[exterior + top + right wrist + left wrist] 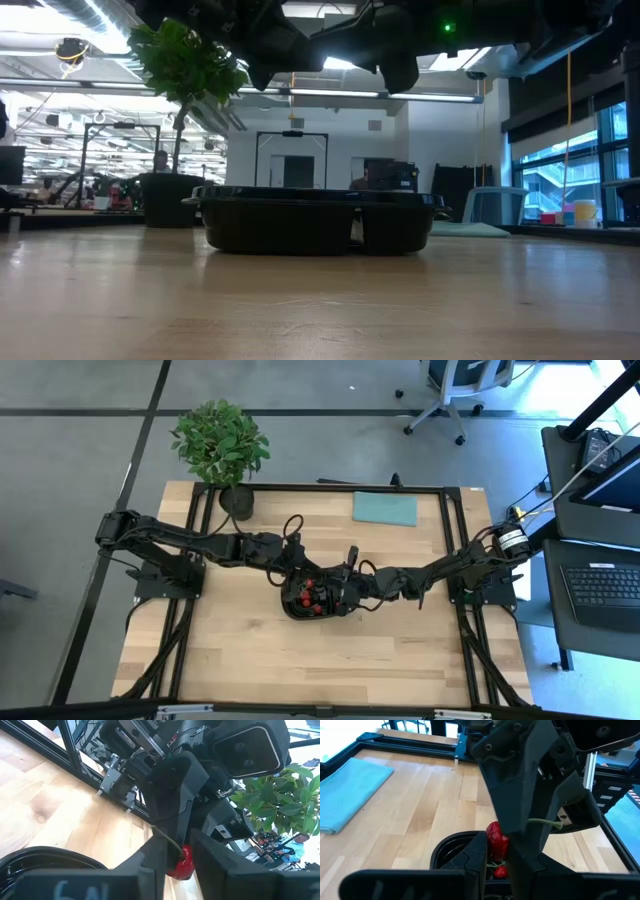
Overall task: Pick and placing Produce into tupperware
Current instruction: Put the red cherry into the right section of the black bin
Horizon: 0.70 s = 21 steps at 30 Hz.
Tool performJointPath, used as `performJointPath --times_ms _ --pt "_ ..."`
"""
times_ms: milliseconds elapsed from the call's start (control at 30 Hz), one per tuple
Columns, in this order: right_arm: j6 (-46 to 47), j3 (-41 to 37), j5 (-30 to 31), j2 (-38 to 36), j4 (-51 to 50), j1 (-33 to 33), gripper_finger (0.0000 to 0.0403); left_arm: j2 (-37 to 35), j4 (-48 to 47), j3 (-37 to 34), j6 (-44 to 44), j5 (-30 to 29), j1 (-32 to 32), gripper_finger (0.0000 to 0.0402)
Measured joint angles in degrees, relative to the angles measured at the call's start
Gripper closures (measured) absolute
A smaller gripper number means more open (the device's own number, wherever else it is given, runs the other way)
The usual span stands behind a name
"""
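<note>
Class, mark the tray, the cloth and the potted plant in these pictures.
tray [300, 225], low view, its front wall.
cloth [385, 509], high view, its middle.
potted plant [220, 442], high view, its leaves.

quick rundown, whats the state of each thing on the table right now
tray: flat on the table, red fruit inside
red fruit with a green stem: held above the tray
right gripper: jaws shut on the red fruit
left gripper: shut, meeting the right gripper over the tray
teal cloth: lying flat
potted plant: upright
</note>
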Motion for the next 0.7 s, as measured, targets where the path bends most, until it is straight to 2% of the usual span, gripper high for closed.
performJointPath --times_ms 267,533,700 --pt "1.27 -0.02 -0.04 -0.02 0.01 0.04 0.0393 0.00 -0.24 0.00 0.00 -0.04 0.00 0.0350" --pt "2.60 -0.02 1.43 -0.04 0.02 0.04 0.0398 0.00 -0.15 0.00 0.17 -0.31 0.07 0.0349" --pt "2.60 -0.02 1.68 -0.04 -0.07 0.04 0.0399 0.00 -0.61 0.00 1.02 -0.56 0.07 0.0335"
